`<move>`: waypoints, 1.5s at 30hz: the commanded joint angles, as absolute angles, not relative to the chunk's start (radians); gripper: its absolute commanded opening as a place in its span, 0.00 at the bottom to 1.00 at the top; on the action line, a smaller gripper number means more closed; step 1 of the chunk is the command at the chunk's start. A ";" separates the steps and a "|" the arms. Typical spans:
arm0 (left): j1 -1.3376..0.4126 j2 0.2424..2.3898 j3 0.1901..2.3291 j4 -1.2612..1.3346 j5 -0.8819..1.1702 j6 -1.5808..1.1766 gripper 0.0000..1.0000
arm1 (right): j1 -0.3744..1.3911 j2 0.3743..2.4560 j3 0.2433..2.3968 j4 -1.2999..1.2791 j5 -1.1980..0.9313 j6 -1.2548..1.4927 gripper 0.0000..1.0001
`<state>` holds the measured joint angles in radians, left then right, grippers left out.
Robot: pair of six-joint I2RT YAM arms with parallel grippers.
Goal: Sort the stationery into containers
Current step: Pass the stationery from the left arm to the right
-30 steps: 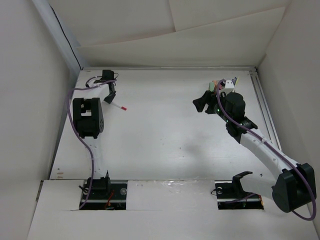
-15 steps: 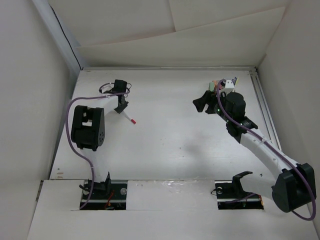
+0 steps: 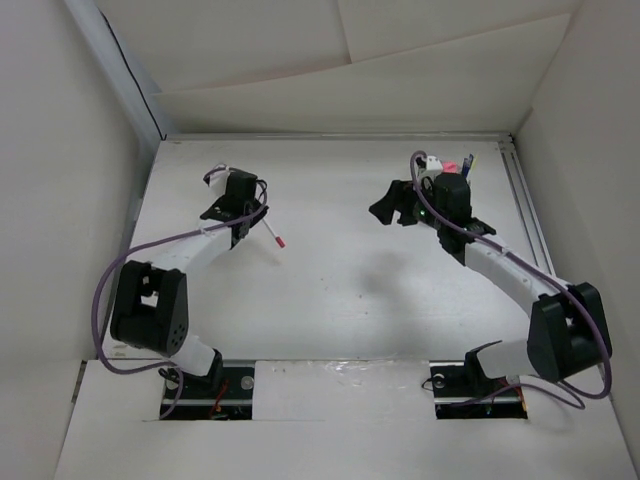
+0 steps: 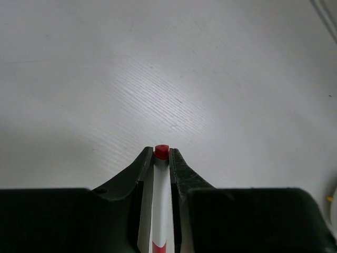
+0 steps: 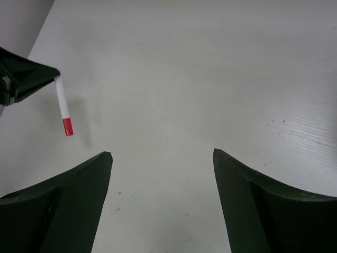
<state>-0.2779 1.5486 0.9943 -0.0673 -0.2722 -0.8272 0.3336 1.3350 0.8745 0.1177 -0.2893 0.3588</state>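
Note:
My left gripper (image 3: 250, 212) is shut on a thin white pen with a red tip (image 3: 273, 234) and holds it above the table at the back left. In the left wrist view the pen (image 4: 162, 195) lies between the two fingers, with its red end (image 4: 161, 151) sticking out at the fingertips. My right gripper (image 3: 388, 208) is open and empty, and points left over the bare table (image 5: 161, 154). The right wrist view also shows the pen (image 5: 62, 103) hanging from the left gripper (image 5: 23, 79). The white cup (image 3: 440, 163) is mostly hidden behind my right wrist. Pink and blue pen tops (image 3: 467, 164) stick out of it.
White walls close the table at the back and on both sides. A rail (image 3: 525, 210) runs along the right edge. The arm bases (image 3: 210, 385) stand at the near edge.
My left arm has swung right, toward the table's middle, carrying the pen. My right wrist has shifted left and back, and now covers more of the cup.

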 commanded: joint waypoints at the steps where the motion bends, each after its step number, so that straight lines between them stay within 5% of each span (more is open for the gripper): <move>1: -0.301 1.458 0.939 0.040 -0.246 -0.798 0.00 | 0.348 1.368 0.934 0.140 -0.408 0.333 0.84; 9: -0.357 1.353 0.807 0.276 -0.131 -0.775 0.00 | 0.449 1.442 1.017 0.150 -0.575 0.273 0.93; 24: -0.367 1.132 0.578 0.646 0.119 -0.746 0.00 | 0.597 1.623 1.144 0.227 -0.638 0.281 0.93; 37: -0.367 1.032 0.471 0.739 0.252 -0.727 0.00 | 0.610 1.752 1.259 0.327 -0.773 0.367 0.84; 45: -0.367 1.023 0.442 0.772 0.308 -0.738 0.00 | 0.644 1.798 1.290 0.362 -0.784 0.385 0.69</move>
<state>-0.3649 1.0504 0.4553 0.6968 0.2649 -0.7456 0.6300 1.8000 1.2392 0.2642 -0.7460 0.3737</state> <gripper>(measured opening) 0.101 0.698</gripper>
